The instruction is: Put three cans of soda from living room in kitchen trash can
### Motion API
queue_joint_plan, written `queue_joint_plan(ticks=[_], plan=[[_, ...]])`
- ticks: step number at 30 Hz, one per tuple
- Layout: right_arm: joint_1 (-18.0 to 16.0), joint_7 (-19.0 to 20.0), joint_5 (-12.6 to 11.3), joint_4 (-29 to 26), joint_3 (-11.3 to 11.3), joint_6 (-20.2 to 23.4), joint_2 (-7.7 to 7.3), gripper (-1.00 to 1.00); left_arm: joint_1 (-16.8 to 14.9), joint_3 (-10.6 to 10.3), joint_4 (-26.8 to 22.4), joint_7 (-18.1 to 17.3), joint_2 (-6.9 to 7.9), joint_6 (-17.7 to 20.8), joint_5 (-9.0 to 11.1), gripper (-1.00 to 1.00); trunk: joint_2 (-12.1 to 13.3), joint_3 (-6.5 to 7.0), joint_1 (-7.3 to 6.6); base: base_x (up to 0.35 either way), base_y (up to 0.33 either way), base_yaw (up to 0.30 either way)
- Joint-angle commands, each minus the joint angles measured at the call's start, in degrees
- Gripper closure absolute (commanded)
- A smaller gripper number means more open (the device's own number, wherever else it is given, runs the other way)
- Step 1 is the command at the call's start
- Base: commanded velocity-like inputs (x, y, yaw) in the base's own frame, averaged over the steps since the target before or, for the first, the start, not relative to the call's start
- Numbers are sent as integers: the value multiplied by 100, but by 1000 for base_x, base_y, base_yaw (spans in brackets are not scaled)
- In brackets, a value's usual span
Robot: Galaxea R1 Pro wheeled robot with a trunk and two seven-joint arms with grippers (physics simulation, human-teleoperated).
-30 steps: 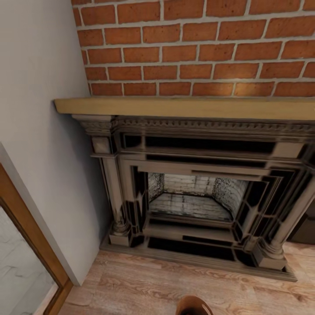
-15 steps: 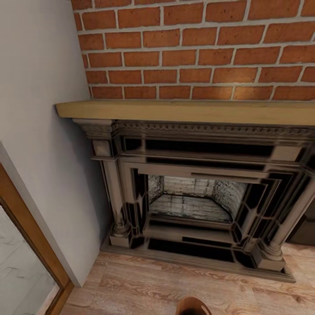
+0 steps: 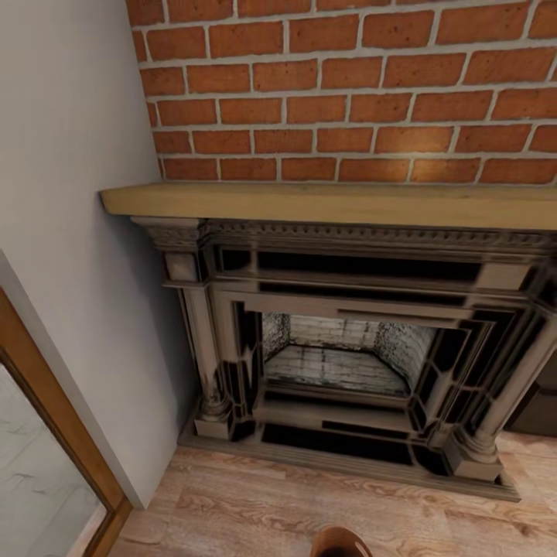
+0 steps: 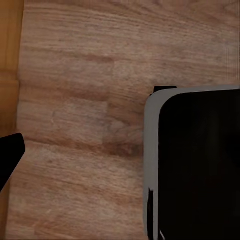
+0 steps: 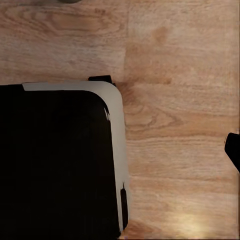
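A fireplace (image 3: 340, 348) under a wooden mantel (image 3: 333, 203) and a brick chimney (image 3: 348, 85) is seen ahead in the living room, with a wood-framed glass door (image 3: 39, 449) at the left. A brown rounded object (image 3: 340, 543), unidentifiable, is cut off at the lower edge. At both wrists, wood floor (image 4: 75, 100) and the robot's dark base (image 4: 200, 165) are shown; whether either gripper is wide or narrow cannot be told.

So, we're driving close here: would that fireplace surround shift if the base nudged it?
Probably not: the fireplace surround looks massive, sits flat on the wood floor and backs onto the brick chimney. Its fine carved trim could chip, though. The mantel shelf overhangs, so it might get hit first.
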Motion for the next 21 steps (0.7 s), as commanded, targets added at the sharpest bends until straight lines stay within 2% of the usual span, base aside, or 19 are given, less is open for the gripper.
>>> queue_joint_plan(ticks=[1,9,12,16,21], plan=[[39,-1,0,0,-1,0,-1,-100,2,0,1,0,0,-15,0,-100,42,19,-23,0,0,0],[367,-4,-1,0,-2,0,-11,-100,79,1,4,-2,7,-122,7,-100,362,162,-198,0,0,0],[433,-4,-1,0,-3,0,-13,-100,132,1,5,-6,8,-289,3,-100,483,216,-264,0,0,0],[473,-4,4,0,-3,1,-14,-100,214,1,5,-8,9,-468,1,-100,643,288,-352,0,0,0],[473,-4,4,0,-3,1,-14,-100,214,1,5,-8,9,-468,1,-100,844,378,-462,0,0,0]])
